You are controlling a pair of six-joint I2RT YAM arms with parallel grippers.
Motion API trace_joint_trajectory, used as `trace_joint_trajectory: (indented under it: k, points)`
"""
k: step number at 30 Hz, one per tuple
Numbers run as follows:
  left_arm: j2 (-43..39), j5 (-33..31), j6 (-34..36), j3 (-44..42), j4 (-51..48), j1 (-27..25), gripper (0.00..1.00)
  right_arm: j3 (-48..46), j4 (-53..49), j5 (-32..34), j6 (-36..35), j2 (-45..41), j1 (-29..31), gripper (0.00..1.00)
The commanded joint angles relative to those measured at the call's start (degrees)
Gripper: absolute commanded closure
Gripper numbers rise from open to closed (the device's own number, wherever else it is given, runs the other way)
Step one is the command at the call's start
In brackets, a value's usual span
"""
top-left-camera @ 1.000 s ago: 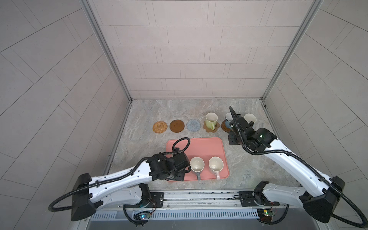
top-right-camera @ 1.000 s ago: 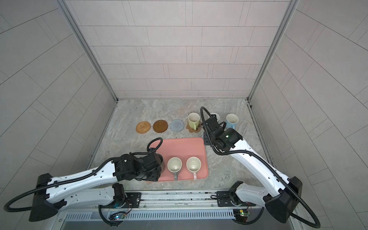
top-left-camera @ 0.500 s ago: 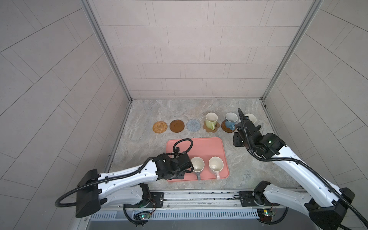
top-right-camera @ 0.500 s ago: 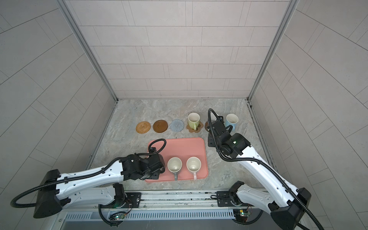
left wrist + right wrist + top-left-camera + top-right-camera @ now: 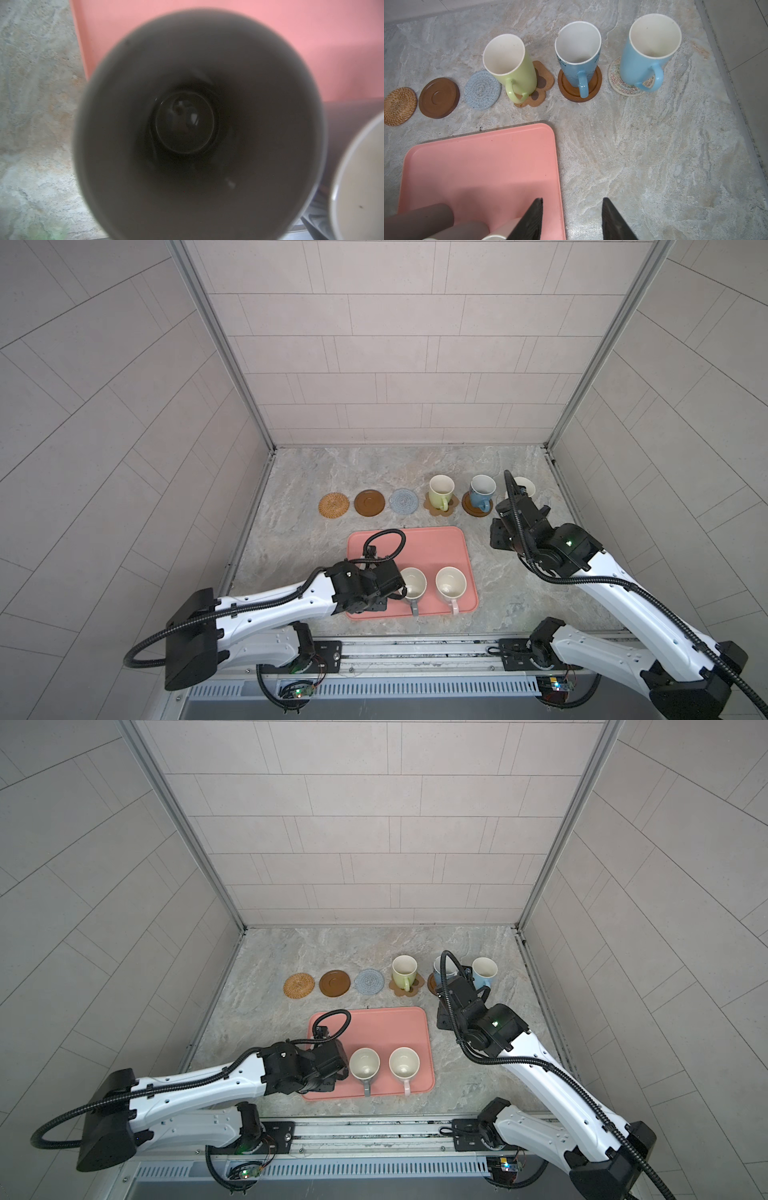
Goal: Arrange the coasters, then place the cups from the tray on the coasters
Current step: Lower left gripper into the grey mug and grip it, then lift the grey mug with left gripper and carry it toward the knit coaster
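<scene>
- The dark grey cup (image 5: 197, 128) stands upright at the near left corner of the tray (image 5: 428, 543). The left wrist view looks straight down its dark bore, so that wrist sits directly above it.
- The left gripper (image 5: 392, 593) covers this cup in both top views. Its jaws are drawn narrow. The fingers are hidden, so I cannot tell whether they pinch the wall or the handle. A pinch ready for lifting is my guess.
- Just right of it, along the tray's near edge, stand the grey-handled cup (image 5: 412, 583) and the pink-handled cup (image 5: 450, 583), handles pointing near. They stand close, so a straight upward lift looks safest.
- Beyond the tray's far edge runs a row of 6 coasters. The 3 on the left are bare: rattan coaster (image 5: 333, 504), wooden disc (image 5: 369, 502) and blue-grey crochet coaster (image 5: 403, 501). They lie on the left arm's side, so 1 is the likely target.
- The 3 on the right are filled: light green cup (image 5: 440, 491) on the paw coaster (image 5: 454, 504), blue cup (image 5: 482, 491) on the second wooden disc (image 5: 471, 512), pale blue cup (image 5: 637, 62) on the beige crochet coaster (image 5: 615, 82).
- The right gripper (image 5: 572, 199) hovers to the right of the tray, fingers apart with nothing between them, clear of the left arm's path.
</scene>
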Motion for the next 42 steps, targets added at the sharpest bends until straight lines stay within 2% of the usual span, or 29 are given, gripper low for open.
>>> trace_joint_trajectory:
  k: [1,7,18,26,35,42]
  points:
    - [0.2,-2.6,0.0,-0.8,-0.4,0.7,0.87,0.5,-1.0,1.4,1.2,-0.5,-0.1,0.51]
    - [0.0,-2.7,1.4,-0.9,-0.1,2.5,0.92,1.3,-1.7,0.9,1.0,0.4,-0.2,0.51]
    - [-0.6,-5.7,3.4,-0.3,4.0,4.4,0.92,1.7,-3.5,-0.1,1.2,0.2,-0.1,0.51]
    - [1.0,-4.7,8.0,2.1,6.5,9.3,0.93,1.9,-3.9,-0.4,1.8,-0.2,-0.2,0.51]
    - [5.5,-3.6,15.2,7.3,7.8,14.4,0.93,1.6,-4.6,1.0,2.0,-1.3,-0.2,0.51]
    - [11.2,-1.7,18.1,12.1,9.7,17.0,0.93,0.6,-3.6,1.3,2.4,-1.5,-0.1,0.51]
